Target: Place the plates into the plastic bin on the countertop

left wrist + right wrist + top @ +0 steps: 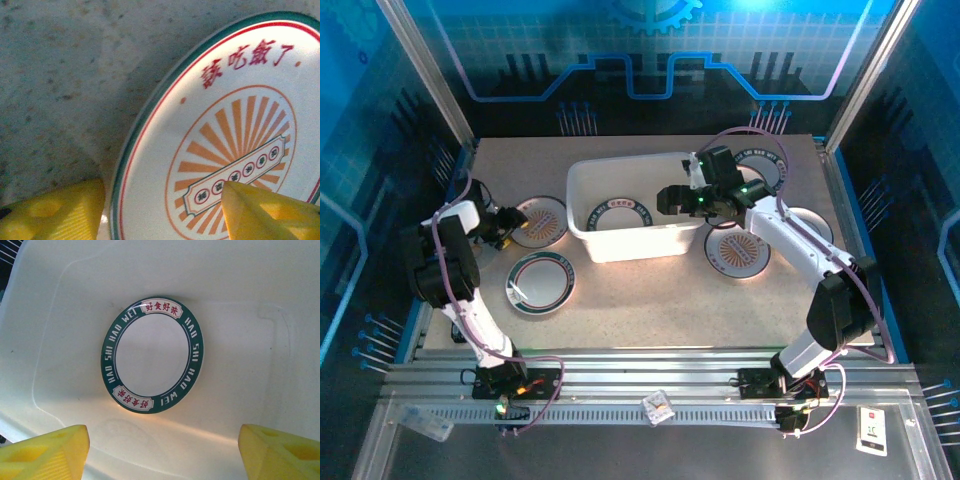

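Observation:
The white plastic bin [588,182] stands mid-countertop, and one green-rimmed plate [152,355] lies flat on its floor [260,365]. My right gripper [682,198] hangs over the bin's right half, open and empty [162,452]. My left gripper [512,226] is low at the left edge of an orange sunburst plate [235,145] lying on the countertop [60,75]. It is open [162,212], with one yellow finger [55,212] outside the rim and the other finger [265,210] over the plate's face.
A green-rimmed plate [542,283] lies in front of the left gripper. Right of the bin lie an orange-patterned plate [738,250], a pale plate [812,226] under the right arm and a dark-rimmed plate [765,165] at the back. Blue walls and metal rails frame the countertop.

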Available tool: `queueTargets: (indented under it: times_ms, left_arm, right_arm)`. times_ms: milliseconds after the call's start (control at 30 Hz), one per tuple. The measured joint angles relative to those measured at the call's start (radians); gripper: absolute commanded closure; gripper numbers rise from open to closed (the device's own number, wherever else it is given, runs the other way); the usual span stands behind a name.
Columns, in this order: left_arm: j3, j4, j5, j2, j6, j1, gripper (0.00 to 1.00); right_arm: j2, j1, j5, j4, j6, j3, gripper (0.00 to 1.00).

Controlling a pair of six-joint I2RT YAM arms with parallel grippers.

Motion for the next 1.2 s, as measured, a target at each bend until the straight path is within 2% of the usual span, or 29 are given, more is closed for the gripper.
queueTargets:
  times_ms: [233, 567, 700, 933, 1200]
  left_arm:
    - [0.0, -0.006, -0.019, 0.01, -0.005, 0.005, 0.6]
    - [-0.004, -0.011, -0.047, 0.011, -0.005, 0.005, 0.75]
    - [-0.01, 0.01, -0.024, 0.011, -0.007, -0.003, 0.81]
    - [-0.018, 0.03, 0.013, -0.001, -0.014, -0.004, 0.88]
    - [-0.045, 0.04, 0.019, -0.079, -0.034, -0.005, 0.91]
  right_arm:
    - [-0.018, 0.002, 0.021, -0.005, 0.012, -0.008, 0.21]
    - [-0.021, 0.016, 0.041, -0.016, 0.022, -0.008, 0.21]
    - [-0.027, 0.021, 0.047, -0.017, 0.022, -0.008, 0.21]
    - [-0.062, 0.029, 0.053, -0.017, 0.031, -0.03, 0.21]
    - [-0.089, 0.045, 0.054, -0.014, 0.039, -0.03, 0.21]
